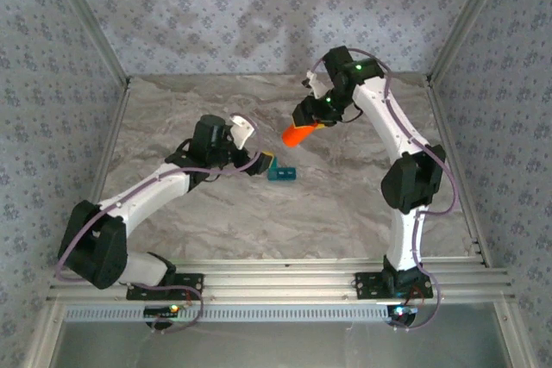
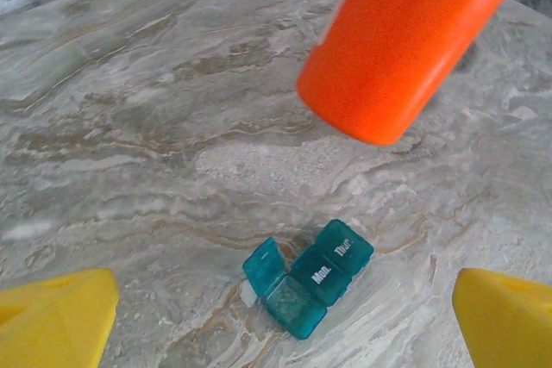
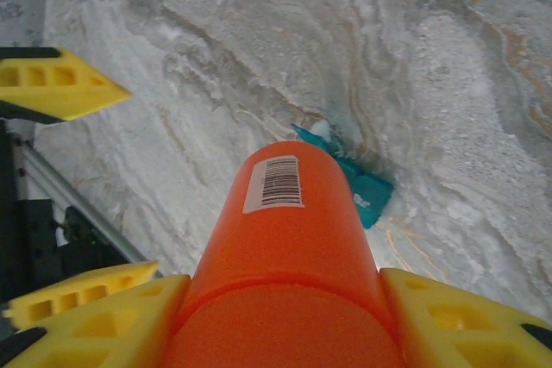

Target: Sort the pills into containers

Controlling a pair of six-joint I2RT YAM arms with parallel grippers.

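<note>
The right gripper [image 3: 285, 316] is clamped on the orange bottle [image 3: 285, 239], yellow fingers [image 3: 457, 316] pressed to either side, with the bottle tilted downward and held clear of the marble table [image 2: 129, 127]. The left gripper [image 1: 259, 157] is spread wide and grips nothing, well above the table just beside the teal pill box [image 2: 309, 286]. The box lies flat mid-table, one end lid flipped up and the other two down; the bottle's end hangs above and just beyond it.

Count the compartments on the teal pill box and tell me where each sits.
3, joined in one strip, the pill box: the end compartment nearest the left wrist camera, lid flipped open; the middle compartment, lid shut; the far-end compartment, lid shut. None looks hidden.
</note>
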